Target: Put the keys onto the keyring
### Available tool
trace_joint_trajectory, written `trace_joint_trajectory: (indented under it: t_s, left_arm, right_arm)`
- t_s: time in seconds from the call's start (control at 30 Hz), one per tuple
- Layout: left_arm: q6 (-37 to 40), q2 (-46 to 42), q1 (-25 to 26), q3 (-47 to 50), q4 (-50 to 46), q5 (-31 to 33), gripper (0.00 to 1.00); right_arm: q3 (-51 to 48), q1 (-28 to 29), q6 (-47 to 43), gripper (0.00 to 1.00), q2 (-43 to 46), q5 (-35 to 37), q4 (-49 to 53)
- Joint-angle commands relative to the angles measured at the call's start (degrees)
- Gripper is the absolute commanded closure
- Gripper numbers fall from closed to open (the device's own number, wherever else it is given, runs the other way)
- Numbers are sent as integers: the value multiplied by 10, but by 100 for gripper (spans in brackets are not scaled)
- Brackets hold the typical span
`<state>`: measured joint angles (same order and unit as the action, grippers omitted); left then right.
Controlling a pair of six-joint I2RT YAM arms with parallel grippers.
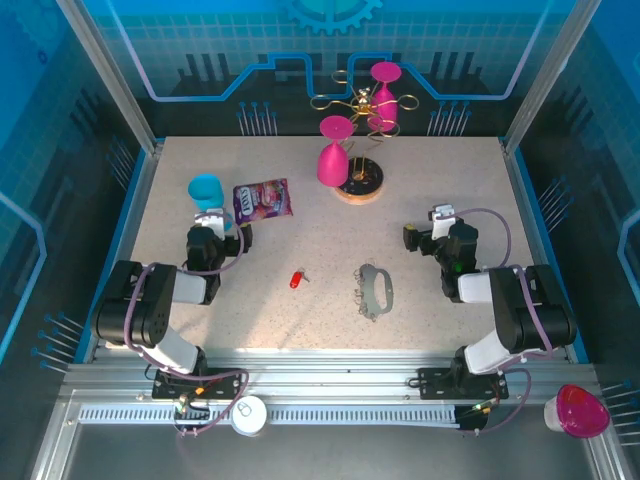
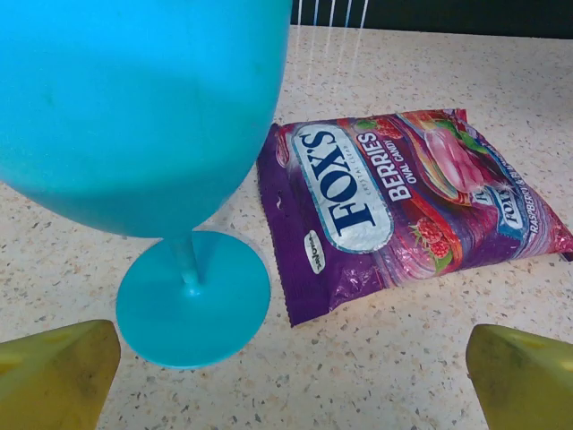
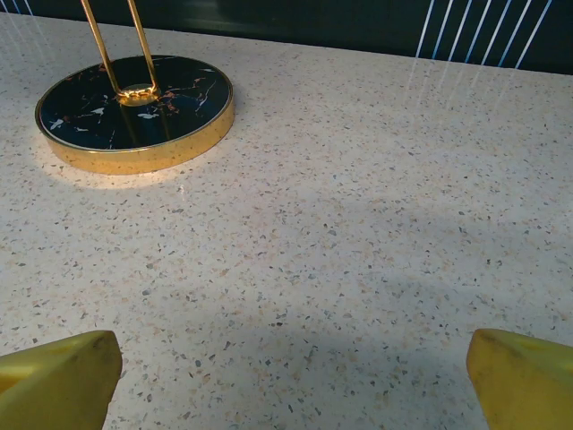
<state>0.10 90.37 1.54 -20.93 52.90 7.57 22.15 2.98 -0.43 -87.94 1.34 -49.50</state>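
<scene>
A tiny key (image 1: 298, 278) with a red head lies on the speckled table between the two arms. To its right lies the keyring (image 1: 377, 290), a flat grey oval loop with small wire rings along its left edge. My left gripper (image 1: 212, 222) rests at the left, well apart from the key, its yellow fingertips (image 2: 58, 372) spread wide: open and empty. My right gripper (image 1: 437, 222) sits at the right, above and beyond the keyring, its fingertips (image 3: 524, 381) also wide apart with nothing between them.
A blue goblet (image 2: 152, 134) stands just in front of the left gripper, beside a purple Fox's candy bag (image 2: 403, 197). At the back a gold wire glass rack (image 1: 360, 110) on a round base (image 3: 134, 112) carries pink goblets (image 1: 334, 155). A pink cup (image 1: 577, 410) sits off the table, near right.
</scene>
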Motion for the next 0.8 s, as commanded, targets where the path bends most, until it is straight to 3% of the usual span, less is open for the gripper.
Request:
trace_joint_trajectory:
  t_s: [0.0,0.43,0.6,0.77]
  left_arm:
    - [1,-13,-7,-12,-2,-19,1]
    - [1,-13,-7,-13,-3,-22,1]
    - [14,-34,-13,-4,-1,-74,1]
    - [-10,-191,-11,-64,-209,-69,1]
  right_arm:
    - [9,6,-6,0,-3,9,-9]
    - [11,0,-2,0,-3,-2,-5]
    - [-10,4,-16,0,36,-15,-14]
    - [10,29,8,0,209,51,154]
